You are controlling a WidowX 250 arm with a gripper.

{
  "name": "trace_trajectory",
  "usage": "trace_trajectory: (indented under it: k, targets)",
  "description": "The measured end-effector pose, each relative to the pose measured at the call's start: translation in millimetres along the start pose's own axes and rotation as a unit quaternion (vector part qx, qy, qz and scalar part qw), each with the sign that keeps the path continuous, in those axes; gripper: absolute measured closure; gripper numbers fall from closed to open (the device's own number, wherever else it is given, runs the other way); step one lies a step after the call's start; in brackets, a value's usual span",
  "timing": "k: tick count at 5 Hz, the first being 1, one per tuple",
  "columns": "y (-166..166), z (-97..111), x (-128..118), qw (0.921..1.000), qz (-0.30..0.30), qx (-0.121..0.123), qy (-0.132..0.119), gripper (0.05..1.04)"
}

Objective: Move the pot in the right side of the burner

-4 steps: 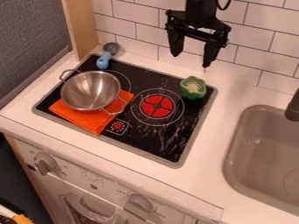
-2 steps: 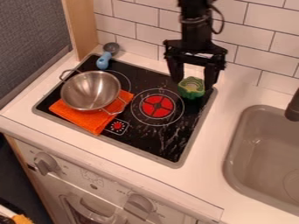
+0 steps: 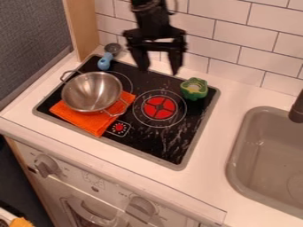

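Note:
The black gripper hangs over the back edge of the stove, with its two fingers wide apart and nothing between them. Lower and to its left, a silver metal pot with two wire handles stands at the left of the black cooktop, partly on an orange cloth. A burner with a red centre lies right of the pot, in front of the gripper.
A green pepper-like cup sits at the cooktop's back right corner. A blue-handled scoop lies at the back left. The grey sink is at the right, below a tiled wall.
The gripper first came down around the green cup, then rose and moved left, away from it. The cup looks barely shifted; pot and cloth have kept their places.

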State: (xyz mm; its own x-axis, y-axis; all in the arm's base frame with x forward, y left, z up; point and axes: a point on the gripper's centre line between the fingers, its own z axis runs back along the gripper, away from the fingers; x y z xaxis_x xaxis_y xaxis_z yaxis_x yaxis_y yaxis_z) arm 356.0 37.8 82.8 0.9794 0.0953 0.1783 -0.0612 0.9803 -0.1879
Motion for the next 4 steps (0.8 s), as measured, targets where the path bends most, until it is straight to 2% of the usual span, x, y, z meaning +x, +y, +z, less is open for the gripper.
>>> trace_trajectory:
  k: [1,2,3,4]
  targets:
    - [17.5,-2.6,-3.9,0.9993,0.009,0.035,0.012,0.082]
    - [35.9,-13.5,-9.9,0.9944,0.019,0.097,0.038,0.082]
    - [44.1,-26.7,-13.6,0.9905,0.044,0.117,0.056,0.082]
    - [49.2,-39.0,-15.0,0.9873,0.061,0.127,0.074,0.082]
